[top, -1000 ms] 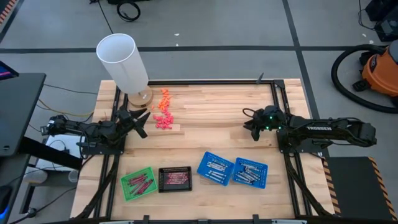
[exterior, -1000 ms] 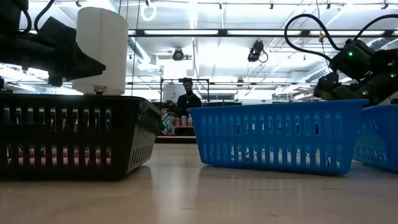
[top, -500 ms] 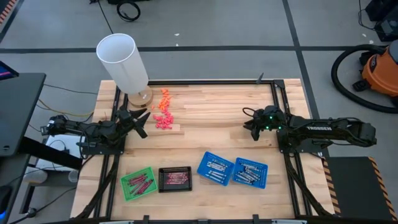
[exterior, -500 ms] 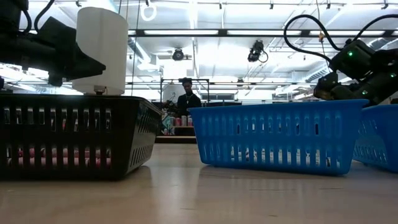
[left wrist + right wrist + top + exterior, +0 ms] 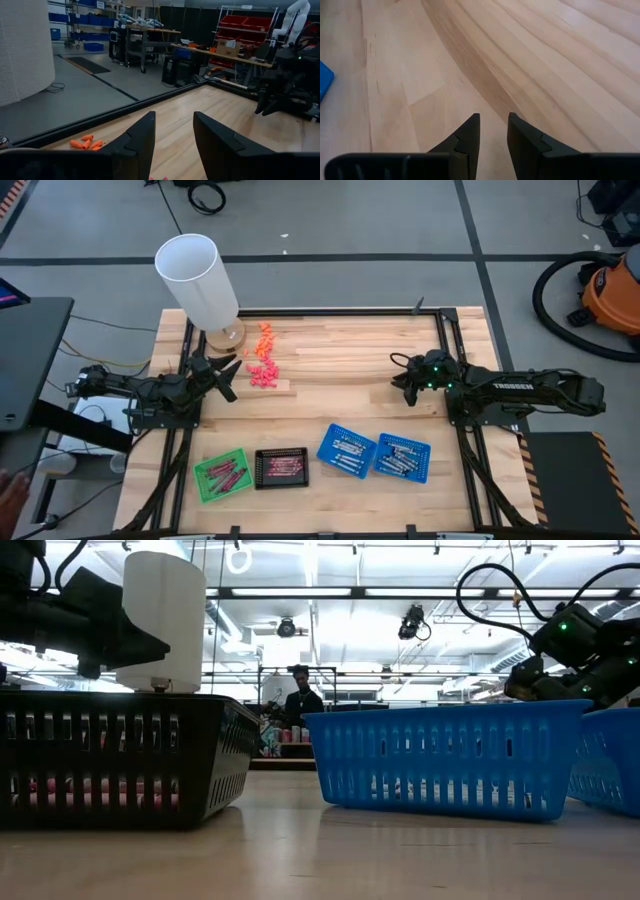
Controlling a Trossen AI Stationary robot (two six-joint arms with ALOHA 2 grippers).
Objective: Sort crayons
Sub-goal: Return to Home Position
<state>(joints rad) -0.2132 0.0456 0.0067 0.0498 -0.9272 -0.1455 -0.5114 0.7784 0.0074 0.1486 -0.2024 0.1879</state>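
**A:** What has changed in the last second?

**B:** On the table (image 5: 340, 360), nothing. Both arms and every bin sit just where they were. The one new thing is a brownish shape at the lower left edge of the high view, off the table. It may be a person's hand (image 5: 10, 488), but I cannot be sure.

**A:** What does that mean for the sorting?

**B:** I judge it finished, or close to it. The crayons (image 5: 222, 473) lie in the row of bins at the edge opposite the white tube (image 5: 198, 280). Red ones are in the green bin (image 5: 199, 483), pinkish ones in the black bin (image 5: 257, 468), and pale ones in the two blue bins (image 5: 322, 446). I see none loose on the wood. Only the orange and pink pieces (image 5: 262, 368) lie heaped by the tube.

**A:** And the pincers?

**B:** The left pincer (image 5: 232, 380) hangs at the left side, near that heap. Its fingers (image 5: 142, 135) stand a modest gap apart, empty and touching nothing. The right pincer (image 5: 402, 387) hovers at the right side, well apart from the bins. Its fingers (image 5: 469, 132) are only narrowly parted over bare wood and hold nothing.

**A:** Anything left?

**B:** Both arms look parked, so probably not.
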